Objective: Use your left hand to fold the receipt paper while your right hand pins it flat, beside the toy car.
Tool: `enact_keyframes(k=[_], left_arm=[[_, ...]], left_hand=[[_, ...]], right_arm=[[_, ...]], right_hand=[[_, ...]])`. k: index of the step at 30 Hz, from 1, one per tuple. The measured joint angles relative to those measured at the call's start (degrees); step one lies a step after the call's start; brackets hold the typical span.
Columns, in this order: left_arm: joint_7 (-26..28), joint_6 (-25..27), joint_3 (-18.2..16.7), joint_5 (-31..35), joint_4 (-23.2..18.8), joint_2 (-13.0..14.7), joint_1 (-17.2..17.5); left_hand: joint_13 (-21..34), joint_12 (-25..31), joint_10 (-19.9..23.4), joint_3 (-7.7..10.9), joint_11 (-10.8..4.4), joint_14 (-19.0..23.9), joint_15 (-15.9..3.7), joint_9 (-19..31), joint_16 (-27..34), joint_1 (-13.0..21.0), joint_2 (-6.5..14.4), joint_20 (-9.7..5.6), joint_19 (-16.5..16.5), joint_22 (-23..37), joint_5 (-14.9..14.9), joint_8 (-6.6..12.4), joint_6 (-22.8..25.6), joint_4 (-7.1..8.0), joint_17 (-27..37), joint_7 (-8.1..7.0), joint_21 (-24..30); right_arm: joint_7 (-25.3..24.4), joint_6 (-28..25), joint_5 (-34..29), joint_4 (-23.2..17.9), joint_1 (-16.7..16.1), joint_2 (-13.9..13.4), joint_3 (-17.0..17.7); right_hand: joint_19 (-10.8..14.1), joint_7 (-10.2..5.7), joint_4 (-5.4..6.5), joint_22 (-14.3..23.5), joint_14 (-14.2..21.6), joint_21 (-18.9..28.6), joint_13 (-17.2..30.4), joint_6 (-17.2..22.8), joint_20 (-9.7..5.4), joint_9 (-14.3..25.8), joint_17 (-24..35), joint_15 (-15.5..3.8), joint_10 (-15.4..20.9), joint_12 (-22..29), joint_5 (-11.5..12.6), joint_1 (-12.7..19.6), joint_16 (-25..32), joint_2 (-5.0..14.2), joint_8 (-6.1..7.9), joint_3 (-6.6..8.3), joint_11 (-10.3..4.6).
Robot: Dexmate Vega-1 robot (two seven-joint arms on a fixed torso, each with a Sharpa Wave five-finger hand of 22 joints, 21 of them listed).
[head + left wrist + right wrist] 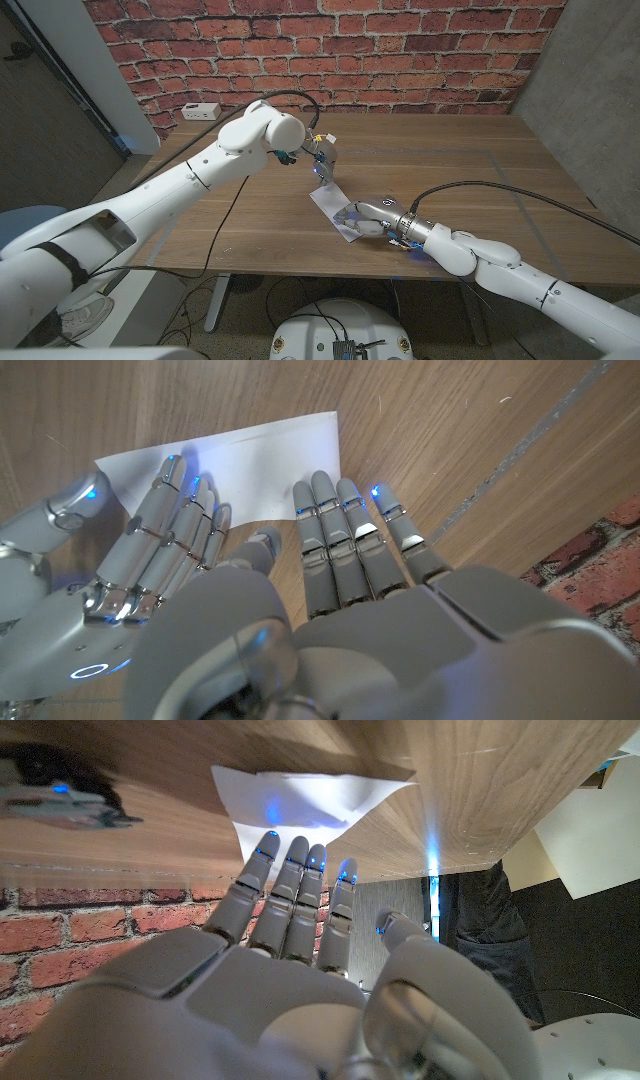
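Observation:
A white receipt lies on the wooden table near its middle; it is also seen as the receipt and the receipt. My right hand reaches in from the right, and its straight fingers press on the paper's near end. My left hand hovers at the paper's far end, fingers stretched out, tips at the paper's edge, holding nothing. In the left wrist view the right hand lies on the paper beside my left hand.
A small white box sits at the table's back left corner by the brick wall. Thin tape lines cross the right half of the table. The table's near edge runs just under my right hand.

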Motion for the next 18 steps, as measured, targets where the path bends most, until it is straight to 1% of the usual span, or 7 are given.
enact_keyframes(k=[2,5,8,11,13,15,18], left_arm=[[-0.24,-0.03,0.61,-0.25,0.57,-0.09,-0.47],[-0.75,0.02,1.38,-0.47,1.25,-0.31,-0.98],[-1.13,0.71,2.12,-0.59,2.04,-0.56,-1.46],[-1.27,2.02,3.08,0.09,2.6,-0.7,-1.83],[-1.19,3.45,4.04,1.94,2.69,-0.71,-2.0],[-1.04,4.34,4.46,3.51,2.7,-0.72,-2.04],[-0.87,5.65,5.08,6.08,2.88,-0.8,-2.13]], left_hand=[[-0.26,-0.5,0.0,0.2,0.0,-0.65,-0.61,-0.18,-0.24,-0.01,0.01,0.0,0.0,0.0,0.0,-0.01,0.19,-0.63,0.0,-0.21,0.0],[-0.85,-2.01,-1.7,0.61,1.04,-1.91,0.87,-0.18,-0.55,-1.0,0.39,0.06,0.06,0.0,0.0,-1.25,-1.55,-1.03,0.02,0.4,0.1],[-1.23,-3.35,-3.36,0.86,2.71,-2.01,2.78,-0.18,-0.55,-2.13,1.52,1.06,0.61,0.0,0.0,-2.51,-4.0,-1.21,0.16,1.45,0.44],[-1.5,-4.42,-5.2,1.4,2.61,-2.29,3.24,-0.06,-0.55,-2.8,2.19,1.69,0.53,0.01,0.0,-3.2,-6.0,-0.68,0.24,1.41,0.44],[-1.48,-4.62,-5.56,1.48,2.26,-2.7,3.63,0.13,-0.55,-3.71,2.74,2.17,0.05,0.01,0.0,-3.02,-5.94,-0.21,0.53,1.35,0.44],[-1.2,-4.36,-4.82,1.32,2.26,-2.68,3.61,0.81,-0.32,-5.08,2.65,2.47,-0.26,0.01,0.0,-1.51,-2.82,0.7,0.7,1.22,0.44],[-0.79,-4.15,-3.78,1.21,2.35,-2.08,3.03,1.29,0.01,-5.81,2.49,2.47,-0.26,0.01,0.01,-0.63,-1.11,0.9,0.7,1.1,0.44]], right_arm=[[-0.2,0.2,0.02,-0.04,-0.05,-0.12,0.04],[-0.39,0.46,0.04,-0.06,-0.06,-0.22,0.08],[-0.49,0.73,0.06,-0.06,-0.06,-0.29,0.12],[-0.5,1.02,0.1,0.0,-0.06,-0.32,0.12],[-0.51,1.28,0.22,0.22,-0.03,-0.36,0.12],[-0.51,1.43,0.26,0.33,0.0,-0.37,0.12],[-0.57,1.76,0.29,0.55,0.05,-0.39,0.12]], right_hand=[[0.0,-0.09,0.0,0.0,0.0,0.0,0.0,0.09,0.0,0.0,0.0,0.0,0.0,0.0,0.0,0.0,0.0,0.0,0.0,0.0,0.0],[0.0,-0.09,-0.18,0.0,0.0,0.0,0.0,0.09,0.0,0.0,0.23,0.0,0.0,0.0,0.0,0.0,0.34,0.0,0.0,0.19,0.0],[0.0,-0.09,-0.25,0.0,0.0,0.0,0.0,0.09,0.0,0.0,0.25,0.0,0.0,0.0,0.0,0.0,0.34,0.0,0.0,0.25,0.0],[-0.01,-0.09,-0.25,0.0,0.0,0.0,0.0,0.09,0.0,0.0,0.33,0.0,-0.01,0.0,0.0,0.0,0.34,0.0,0.0,0.25,0.0],[-0.01,-0.09,-0.25,0.0,-0.01,0.0,0.0,0.08,0.0,0.0,0.52,0.0,-0.01,0.0,0.0,0.0,0.34,0.0,0.0,0.25,0.0],[-0.01,-0.09,-0.25,0.0,-0.01,0.0,0.0,0.08,0.0,0.01,0.52,0.0,-0.01,0.0,0.0,0.0,0.34,0.0,0.0,0.25,0.0],[-0.01,-0.09,-0.48,0.0,-0.01,0.0,-0.01,0.08,0.0,0.0,0.52,0.0,-0.01,-0.19,0.0,0.01,0.34,0.0,0.0,0.49,-0.01]])
